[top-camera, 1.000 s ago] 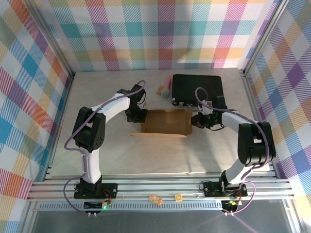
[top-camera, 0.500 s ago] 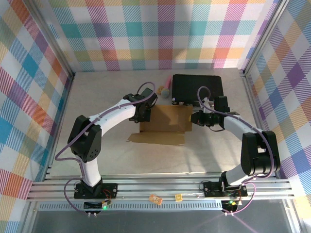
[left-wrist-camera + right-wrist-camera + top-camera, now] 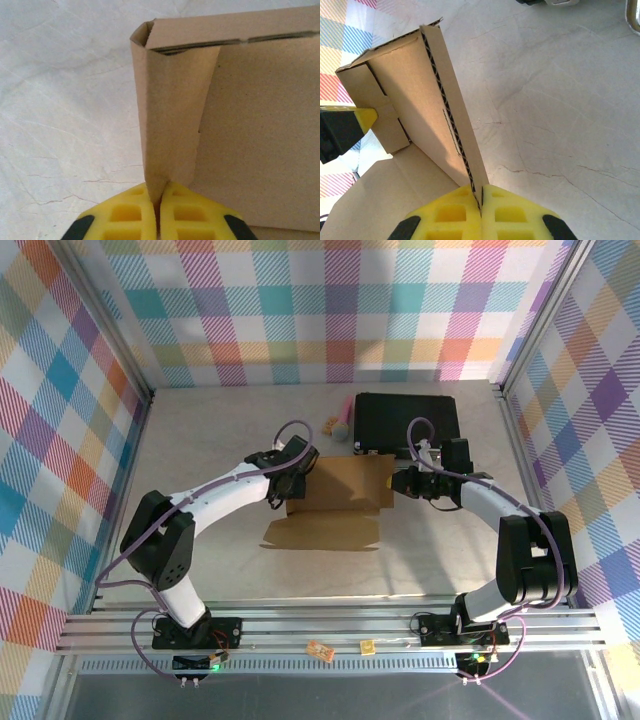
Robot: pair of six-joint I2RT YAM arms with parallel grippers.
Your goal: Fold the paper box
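The paper box (image 3: 340, 485) is brown corrugated cardboard, half formed, at the table's middle, with one flap (image 3: 322, 532) lying flat toward the near edge. My left gripper (image 3: 293, 485) is shut on the box's left side wall. In the left wrist view the yellow fingertips (image 3: 160, 192) pinch the lower end of that upright folded wall (image 3: 170, 110). My right gripper (image 3: 398, 483) is shut on the right wall. In the right wrist view its fingers (image 3: 481, 192) clamp the wall's corrugated edge (image 3: 447, 105), and a left finger (image 3: 365, 117) shows at the far wall.
A black rectangular case (image 3: 407, 422) lies just behind the box's right end. A small pink object (image 3: 341, 420) sits by the case's left side. Aluminium rails (image 3: 330, 625) run along the near edge, and checked walls close in the other three sides.
The left arm's elbow has swung out to the left, with its gripper still at the box's left end. The front flap has spread out toward the near edge. The right gripper holds its place.
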